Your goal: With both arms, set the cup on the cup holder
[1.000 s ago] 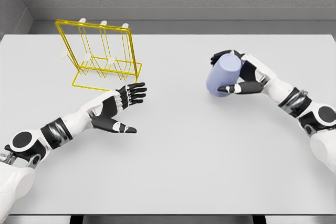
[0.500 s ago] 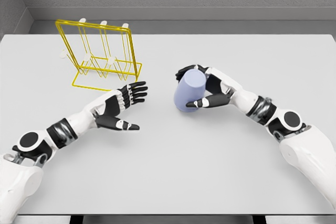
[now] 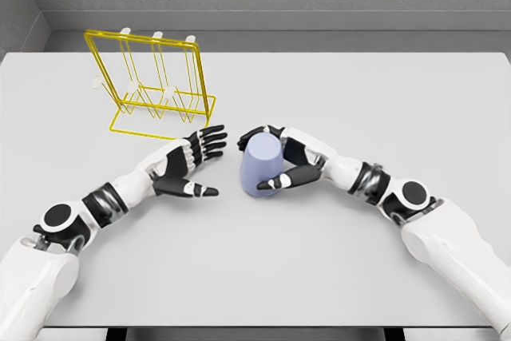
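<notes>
A pale blue cup (image 3: 261, 165) stands upside down near the middle of the white table (image 3: 335, 269), gripped by my right hand (image 3: 270, 157) whose fingers and thumb wrap its sides. My left hand (image 3: 197, 164) is open just left of the cup, palm facing it, fingers spread, a small gap between them. The yellow wire cup holder (image 3: 152, 85) with white-tipped pegs stands at the back left of the table, behind the left hand.
A grey wall runs behind the table's far edge (image 3: 255, 53). The right forearm (image 3: 375, 185) stretches across the table from the lower right.
The right hand has carried the cup leftward from the right side to the middle. The left hand has shifted slightly toward it and stays open.
</notes>
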